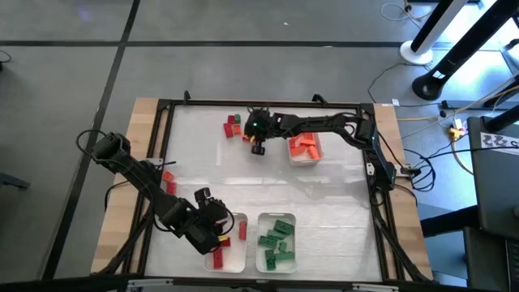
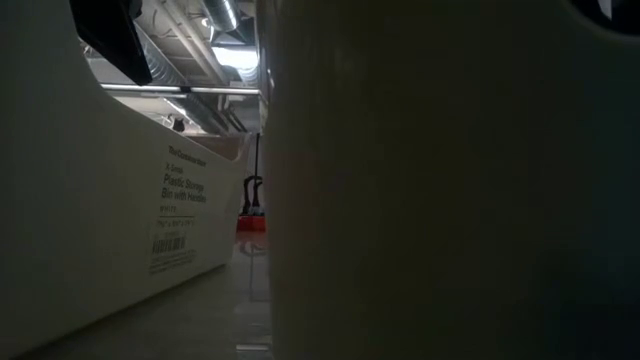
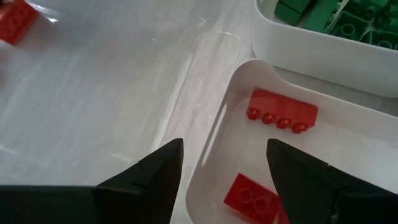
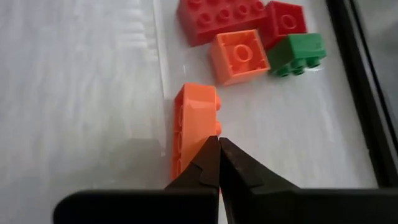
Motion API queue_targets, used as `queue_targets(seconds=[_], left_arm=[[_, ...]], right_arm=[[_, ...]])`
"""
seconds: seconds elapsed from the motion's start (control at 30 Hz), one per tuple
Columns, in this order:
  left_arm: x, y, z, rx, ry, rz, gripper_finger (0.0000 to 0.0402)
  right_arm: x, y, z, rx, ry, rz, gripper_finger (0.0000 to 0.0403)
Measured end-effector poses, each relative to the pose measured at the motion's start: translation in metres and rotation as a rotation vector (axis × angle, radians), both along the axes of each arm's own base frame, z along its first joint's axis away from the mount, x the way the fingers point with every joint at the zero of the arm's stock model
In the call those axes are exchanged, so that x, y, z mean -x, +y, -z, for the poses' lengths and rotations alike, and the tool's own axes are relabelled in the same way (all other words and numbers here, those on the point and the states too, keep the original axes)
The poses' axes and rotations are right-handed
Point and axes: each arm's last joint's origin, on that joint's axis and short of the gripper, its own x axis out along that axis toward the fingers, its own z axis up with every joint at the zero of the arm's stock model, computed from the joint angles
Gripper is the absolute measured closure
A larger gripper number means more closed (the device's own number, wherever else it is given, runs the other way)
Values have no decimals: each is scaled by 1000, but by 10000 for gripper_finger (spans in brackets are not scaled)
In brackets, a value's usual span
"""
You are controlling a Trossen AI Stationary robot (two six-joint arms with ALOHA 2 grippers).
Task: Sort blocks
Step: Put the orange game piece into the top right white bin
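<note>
My right gripper (image 4: 217, 142) is shut, low over the table's far middle (image 1: 258, 148). Its tips are at the studded side of a long orange block (image 4: 191, 127) lying on its side. Just beyond lie a red block (image 4: 221, 18), a smaller red one (image 4: 287, 22), a square orange one (image 4: 239, 56) and a green one (image 4: 297, 55). My left gripper (image 3: 224, 149) hangs open over the corner of the white tray (image 3: 249, 65) at the near edge (image 1: 217, 234). That tray holds red blocks (image 3: 283, 111). My right gripper's shut fingertips (image 4: 211, 152) come slanting down at the long orange block's studded side (image 4: 214, 121), near its middle. I cannot tell whether they touch it. The block lies on the table.
A tray of green blocks (image 1: 276, 242) stands right of the red tray. A tray of orange blocks (image 1: 305, 149) sits just right of my right gripper. A red block and an orange one lie near the table's left edge. In the low view, tray walls (image 2: 120, 230) block the table.
</note>
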Motion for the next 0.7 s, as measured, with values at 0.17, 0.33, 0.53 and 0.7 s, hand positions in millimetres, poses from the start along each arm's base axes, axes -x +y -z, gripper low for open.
queue_targets(seconds=[0.17, 0.33, 0.53, 0.7], left_arm=[[-3, 4, 0, -1, 0, -15, 180], [-8, 11, 0, -3, 1, -39, 180], [-13, 19, 0, -16, 8, -53, 180], [-16, 25, 0, -44, 23, -30, 180]], right_arm=[[-2, 18, 0, -3, 30, -36, 398], [-8, 44, -3, -47, 13, -122, 398], [-12, 70, -4, -50, 14, -183, 398], [-14, 80, -4, -48, 15, -205, 398]])
